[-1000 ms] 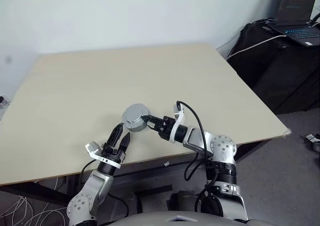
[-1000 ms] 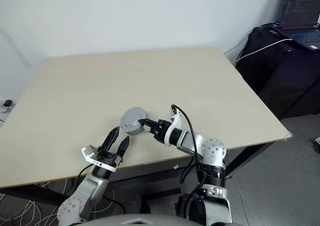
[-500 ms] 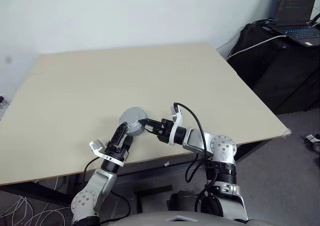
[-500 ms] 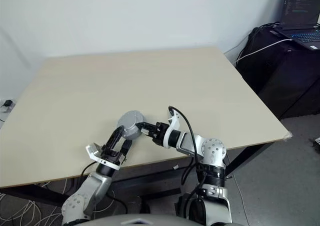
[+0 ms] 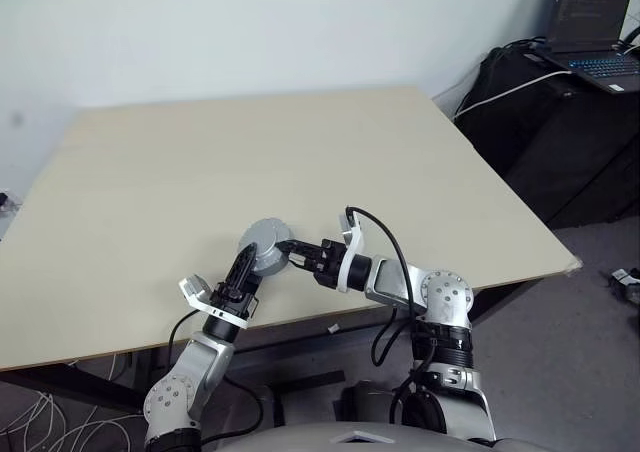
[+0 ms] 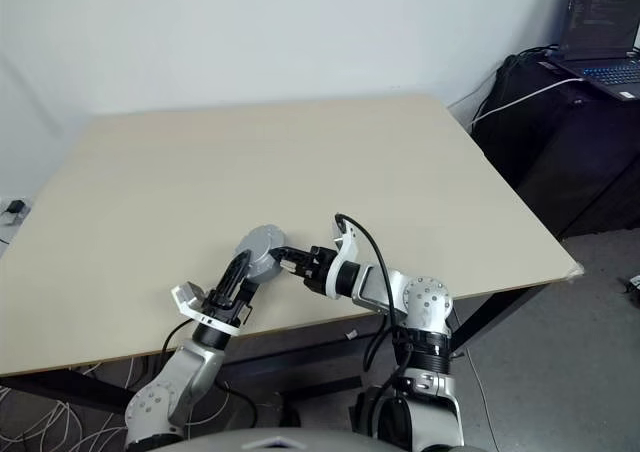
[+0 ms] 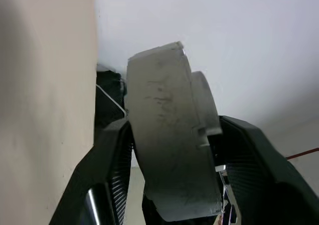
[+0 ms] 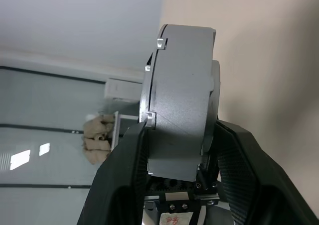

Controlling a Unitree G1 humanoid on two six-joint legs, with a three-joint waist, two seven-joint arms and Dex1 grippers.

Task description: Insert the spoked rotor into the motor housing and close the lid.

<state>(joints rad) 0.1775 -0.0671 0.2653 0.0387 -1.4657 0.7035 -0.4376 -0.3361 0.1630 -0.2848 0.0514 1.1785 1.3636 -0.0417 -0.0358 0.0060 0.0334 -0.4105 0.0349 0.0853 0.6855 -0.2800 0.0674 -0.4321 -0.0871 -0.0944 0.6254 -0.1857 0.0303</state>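
The motor housing (image 5: 265, 244) is a grey round drum held just above the table (image 5: 300, 142) near its front edge. My right gripper (image 5: 285, 248) is shut on it from the right, one finger on each flat face (image 8: 182, 100). My left gripper (image 5: 248, 265) reaches up from the lower left and is shut on the same drum (image 7: 164, 135), with a black finger (image 7: 112, 160) against each face. A seam with small tabs runs round the drum near one face; I cannot tell the lid apart from it. The spoked rotor is out of view.
The table's front edge (image 5: 300, 322) runs just below both wrists. Beyond the table's right side, an open laptop (image 5: 595, 32) sits on black cases (image 5: 560, 132) with a white cable.
My left gripper stood wide open below the housing and has now narrowed onto it. The right gripper keeps its grip and has barely moved.
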